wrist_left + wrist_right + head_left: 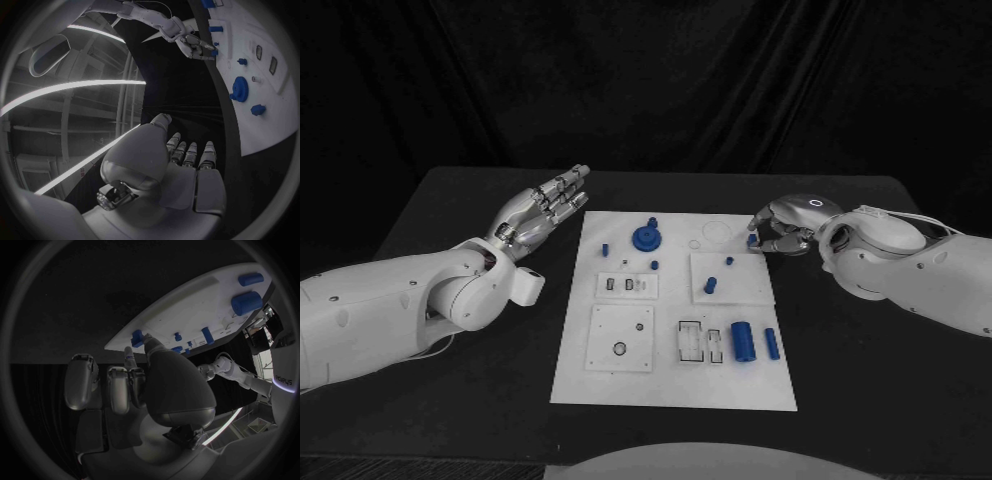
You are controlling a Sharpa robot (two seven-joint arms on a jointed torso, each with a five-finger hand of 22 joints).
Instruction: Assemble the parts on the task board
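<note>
At upper right of the white board [672,395], the right hand [780,231] is closing around a small blue peg [753,240], apparently for seating; the left hand [538,212] is hovering spread, empty, clear of the work.

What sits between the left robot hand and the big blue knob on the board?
Head view: bare black table, then the board's white edge with a small blue peg just below that line. Left robot hand open; knob untouched.

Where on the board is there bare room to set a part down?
The near strip of the board, below the two blue cylinders, is bare; so is the far left corner by the left hand. It is crowded round the blue knob and at the far right edge, where the right hand touches a small part.
</note>
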